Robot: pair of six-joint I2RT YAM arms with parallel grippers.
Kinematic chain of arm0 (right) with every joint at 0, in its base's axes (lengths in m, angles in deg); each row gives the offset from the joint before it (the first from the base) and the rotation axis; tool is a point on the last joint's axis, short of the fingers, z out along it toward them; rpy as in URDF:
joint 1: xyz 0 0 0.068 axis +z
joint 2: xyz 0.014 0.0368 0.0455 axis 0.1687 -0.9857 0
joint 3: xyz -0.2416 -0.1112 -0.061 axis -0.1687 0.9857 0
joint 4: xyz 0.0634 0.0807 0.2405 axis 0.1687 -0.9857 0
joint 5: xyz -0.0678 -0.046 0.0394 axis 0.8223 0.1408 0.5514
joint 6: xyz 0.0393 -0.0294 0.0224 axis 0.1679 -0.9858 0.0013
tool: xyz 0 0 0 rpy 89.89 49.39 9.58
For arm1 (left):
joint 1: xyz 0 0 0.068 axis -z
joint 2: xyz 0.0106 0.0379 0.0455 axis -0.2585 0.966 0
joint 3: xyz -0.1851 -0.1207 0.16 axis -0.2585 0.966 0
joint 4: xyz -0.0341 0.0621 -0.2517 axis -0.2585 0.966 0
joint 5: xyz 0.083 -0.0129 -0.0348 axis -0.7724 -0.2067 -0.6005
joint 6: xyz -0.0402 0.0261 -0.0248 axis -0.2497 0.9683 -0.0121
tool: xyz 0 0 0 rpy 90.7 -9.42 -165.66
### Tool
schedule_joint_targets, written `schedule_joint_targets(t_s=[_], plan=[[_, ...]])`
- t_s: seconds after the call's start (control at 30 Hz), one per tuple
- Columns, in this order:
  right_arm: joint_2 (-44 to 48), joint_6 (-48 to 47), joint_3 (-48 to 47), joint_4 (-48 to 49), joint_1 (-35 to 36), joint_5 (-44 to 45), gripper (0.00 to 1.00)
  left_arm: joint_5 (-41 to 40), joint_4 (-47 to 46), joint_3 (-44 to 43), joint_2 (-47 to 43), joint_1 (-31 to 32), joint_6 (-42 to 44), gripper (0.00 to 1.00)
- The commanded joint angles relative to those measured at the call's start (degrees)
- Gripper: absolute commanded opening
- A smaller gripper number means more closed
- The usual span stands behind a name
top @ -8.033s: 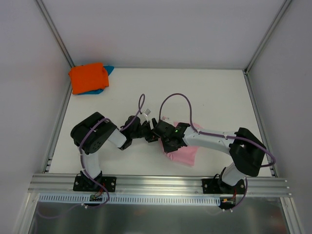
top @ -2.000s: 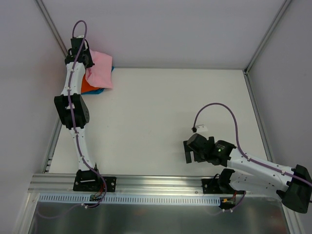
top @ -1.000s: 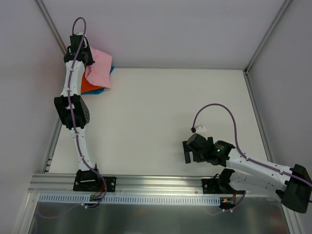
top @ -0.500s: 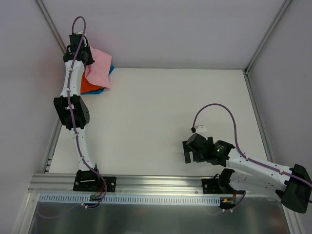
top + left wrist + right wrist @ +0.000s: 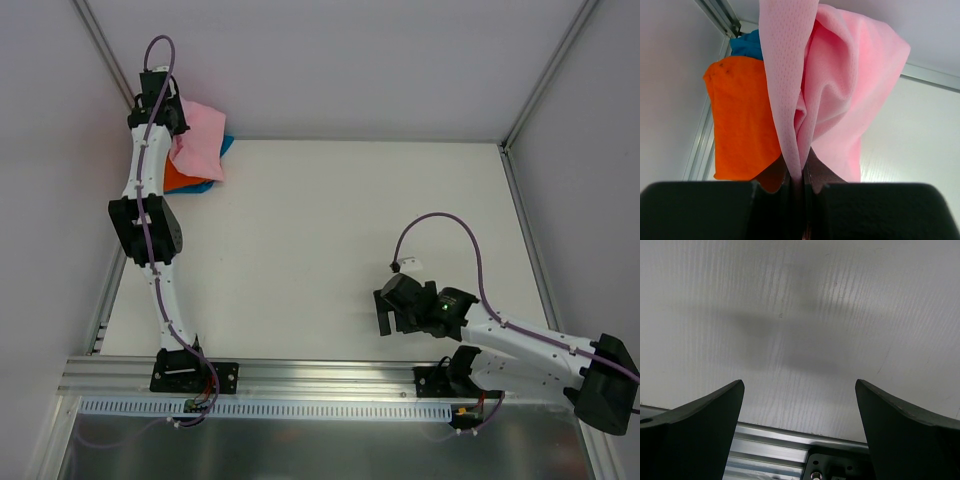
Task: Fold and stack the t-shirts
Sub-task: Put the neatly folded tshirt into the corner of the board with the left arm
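A folded light pink t-shirt (image 5: pixel 202 138) (image 5: pixel 840 95) hangs from my left gripper (image 5: pixel 170 128) (image 5: pixel 801 175), which is shut on it at the table's far left corner. Directly beneath it lies the folded bright orange t-shirt (image 5: pixel 178 176) (image 5: pixel 742 120). The orange one rests on the teal-blue t-shirt (image 5: pixel 222 146) (image 5: pixel 746 45), of which only the edges show. My right gripper (image 5: pixel 385 310) (image 5: pixel 800 385) hovers open low over the bare table near the front edge, with nothing between its fingers.
An aluminium rail (image 5: pixel 330 375) (image 5: pixel 770 437) runs along the table's near edge, close to my right gripper. Frame posts and white walls close in the far left corner (image 5: pixel 720 15) beside the stack.
Over the last second the left gripper has shifted the pink t-shirt slightly left, further over the orange one. The right arm has hardly moved.
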Motion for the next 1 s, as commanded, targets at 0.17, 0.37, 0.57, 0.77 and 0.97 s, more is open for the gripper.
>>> schedule_joint_targets(t_s=[0.17,0.37,0.57,0.77,0.97], plan=[[-1.5,-0.7,-0.4,0.3,-0.6,-0.4,0.99,-3.6,-2.3,0.3,-0.7,-2.1,1.1,0.0],[-2.2,-0.9,-0.4,0.4,-0.7,-1.0,0.99,-5.6,-3.2,0.4,1.4,-2.5,1.6,0.0],[-2.7,-1.2,-0.8,0.4,-0.9,-1.7,0.99,-6.9,-3.8,0.4,4.0,-2.5,3.5,0.0],[-3.1,-1.2,-0.5,1.3,-0.9,-3.0,0.99,-9.0,-4.5,0.2,5.8,-2.8,4.5,0.0],[-6.9,-2.1,-0.4,3.0,-0.9,-4.3,0.99,-10.0,-6.0,-0.4,6.4,-3.8,5.7,0.0]])
